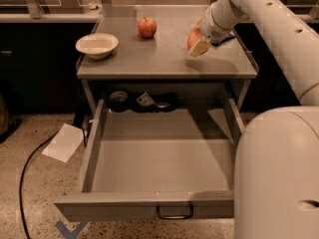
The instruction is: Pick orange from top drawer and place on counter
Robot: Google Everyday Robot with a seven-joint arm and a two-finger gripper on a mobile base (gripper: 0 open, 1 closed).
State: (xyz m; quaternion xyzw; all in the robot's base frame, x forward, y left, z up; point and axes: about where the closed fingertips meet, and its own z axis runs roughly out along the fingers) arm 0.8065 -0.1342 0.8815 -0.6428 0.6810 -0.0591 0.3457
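1. The top drawer (109,207) stands pulled open, nearest the camera.
2. Over the right side of the bench (164,66), the gripper (199,43) is clamped on the orange (193,38).
3. The orange looks light, firm and smooth. It would likely roll once freed, so a hold across its widest part suits it.
4. Leftward sits a bowl (97,45), with an apple (147,27) farther back.

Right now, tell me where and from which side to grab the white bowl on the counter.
Probably take the bowl by its right rim from above: it sits upright and open, with a thin lip. The tool, over the right side of the counter, is shut on the orange.
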